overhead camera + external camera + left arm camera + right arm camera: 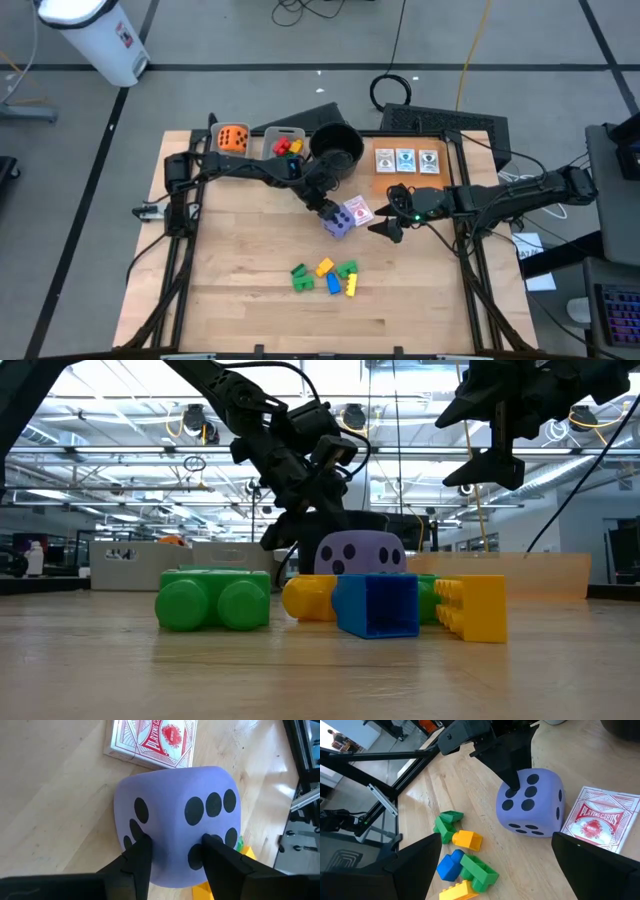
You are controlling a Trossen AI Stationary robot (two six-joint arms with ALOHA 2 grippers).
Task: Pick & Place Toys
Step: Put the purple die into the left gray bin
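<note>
A purple die (340, 220) with black dots sits at the table's middle, beside a red playing-card deck (358, 208). My left gripper (175, 860) is shut on the die. The blocks in the low view hide the die's underside, so I cannot tell if it is clear of the table. My right gripper (387, 228) hovers open just right of the die and deck, touching nothing. Green, yellow and blue blocks (325, 277) lie in a loose cluster on the wood nearer the front edge. My left gripper pinches the purple die across an upper edge (172, 847) where two dotted faces meet, one finger (137, 857) on each face. The fingers come slanting down from the table's far left. The soft wall bulges between them.
At the far edge stand a grey bin with an orange die (233, 138), a grey bin with red and yellow blocks (285, 145), and a round black pot (337, 147). Three picture cards (405, 160) lie in an orange bin at the far right.
</note>
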